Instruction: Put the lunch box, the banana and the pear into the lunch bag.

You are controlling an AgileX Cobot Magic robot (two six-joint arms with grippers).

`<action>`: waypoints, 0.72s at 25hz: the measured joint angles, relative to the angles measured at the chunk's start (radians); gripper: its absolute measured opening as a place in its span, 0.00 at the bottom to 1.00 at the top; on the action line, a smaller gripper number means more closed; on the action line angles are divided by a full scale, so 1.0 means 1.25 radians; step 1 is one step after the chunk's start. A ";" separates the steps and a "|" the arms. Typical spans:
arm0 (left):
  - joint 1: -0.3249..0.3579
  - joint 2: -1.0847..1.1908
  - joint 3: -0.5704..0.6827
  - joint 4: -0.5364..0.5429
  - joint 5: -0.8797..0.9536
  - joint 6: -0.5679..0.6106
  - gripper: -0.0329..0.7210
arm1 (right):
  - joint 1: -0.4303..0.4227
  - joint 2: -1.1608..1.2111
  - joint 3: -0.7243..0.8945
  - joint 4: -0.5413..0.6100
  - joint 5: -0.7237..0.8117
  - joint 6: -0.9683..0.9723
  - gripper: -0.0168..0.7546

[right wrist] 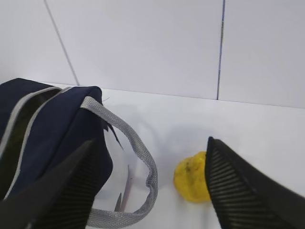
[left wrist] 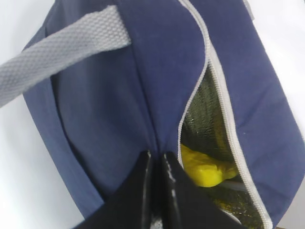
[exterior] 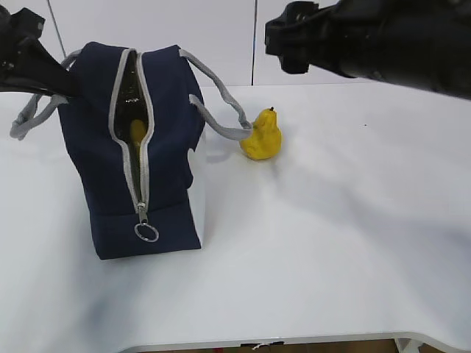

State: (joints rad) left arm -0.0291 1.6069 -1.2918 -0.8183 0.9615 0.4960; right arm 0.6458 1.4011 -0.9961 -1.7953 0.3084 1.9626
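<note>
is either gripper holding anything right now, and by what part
The left gripper is shut on the lunch bag, pinching its fabric beside the zipper opening. The right gripper is open, empty.

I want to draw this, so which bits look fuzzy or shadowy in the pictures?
Exterior view: soft grey shadows fall on the table beside the pear and bag, and the dark arm at top right is blurred. Left wrist view: the close-up gripper looks glossy and soft. Right wrist view: the near fingers look fuzzy.

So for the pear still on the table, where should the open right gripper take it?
Across the pear's round lower body, coming from above. It sits upright with the stem up, and the bag's handle loop lies against its left side, so a low sideways approach would likely snag.
</note>
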 joint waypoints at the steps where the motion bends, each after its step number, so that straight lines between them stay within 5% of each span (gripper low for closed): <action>1: 0.000 0.000 0.000 0.000 0.000 0.000 0.03 | -0.029 -0.005 -0.006 0.000 -0.051 -0.006 0.75; 11: 0.000 0.000 0.000 0.000 0.000 0.006 0.03 | -0.333 0.040 -0.120 -0.028 -0.532 -0.022 0.75; 18: 0.000 0.000 0.000 0.000 0.000 0.012 0.03 | -0.391 0.158 -0.163 -0.028 -0.644 -0.032 0.75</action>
State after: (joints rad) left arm -0.0291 1.6069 -1.2918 -0.8180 0.9615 0.5108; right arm 0.1576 1.5991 -1.1995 -1.8309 -0.4968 1.9220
